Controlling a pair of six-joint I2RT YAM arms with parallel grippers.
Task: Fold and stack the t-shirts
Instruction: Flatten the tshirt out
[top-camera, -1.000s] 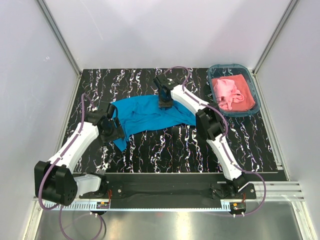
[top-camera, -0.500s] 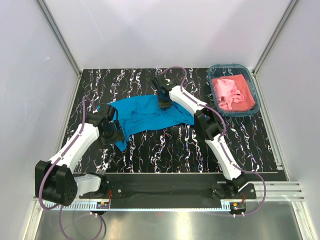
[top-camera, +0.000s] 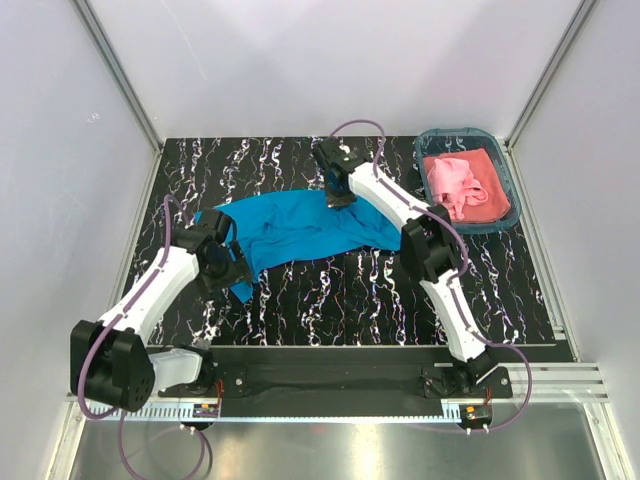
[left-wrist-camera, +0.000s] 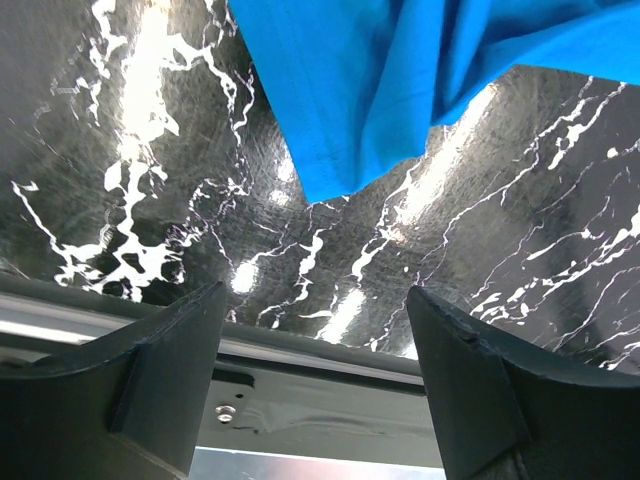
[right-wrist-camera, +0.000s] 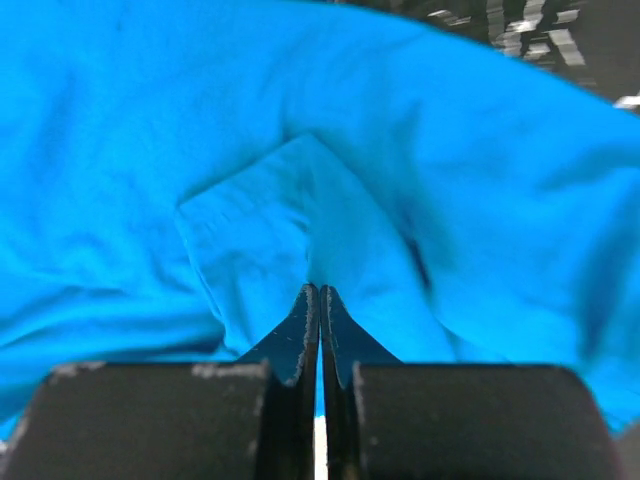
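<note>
Step in hand is laying out the blue shirt (top-camera: 300, 228), which lies rumpled mid-desk (top-camera: 350, 295). The right hand (right-wrist-camera: 319, 290) is clamped shut at its far edge, and it is empty. The left hand (left-wrist-camera: 315, 295) hovers wide open, holding nothing, beside the near-left corner. Next it should grab that corner and pull flat. The pink shirt (top-camera: 462, 182) sits in the basket (top-camera: 514, 196).
</note>
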